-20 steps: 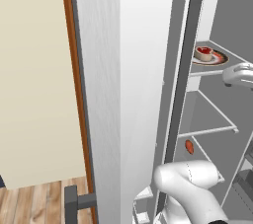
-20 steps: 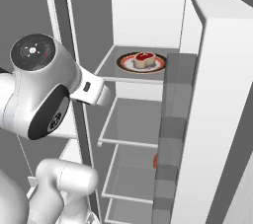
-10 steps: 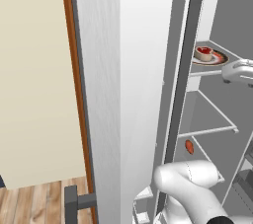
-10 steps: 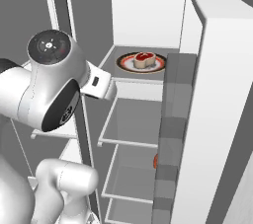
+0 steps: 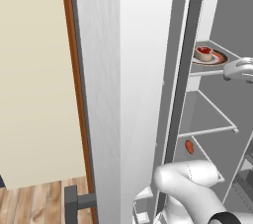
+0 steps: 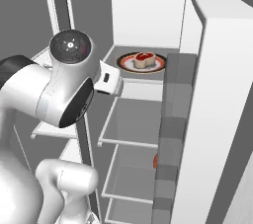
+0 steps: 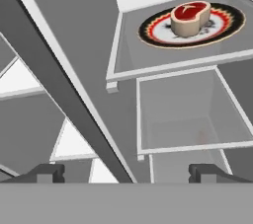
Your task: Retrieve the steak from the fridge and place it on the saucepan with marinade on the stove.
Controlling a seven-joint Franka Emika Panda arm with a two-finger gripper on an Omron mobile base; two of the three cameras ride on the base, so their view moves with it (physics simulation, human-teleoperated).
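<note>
The gripper stands fully open and empty, its two dark fingertips spread wide and touching nothing, aimed into the open fridge from outside its shelves. Ahead and above sits the steak, on a patterned plate resting on the upper shelf, well apart from the gripper. The main risk, as I judge it, is the approach: the grey divider post cuts across the near side, and the hand could clip it or the shelf's front edge on the way in. A low or off-centre closing could also catch the plate's rim instead of the meat, dragging the plate toward the shelf edge.
</note>
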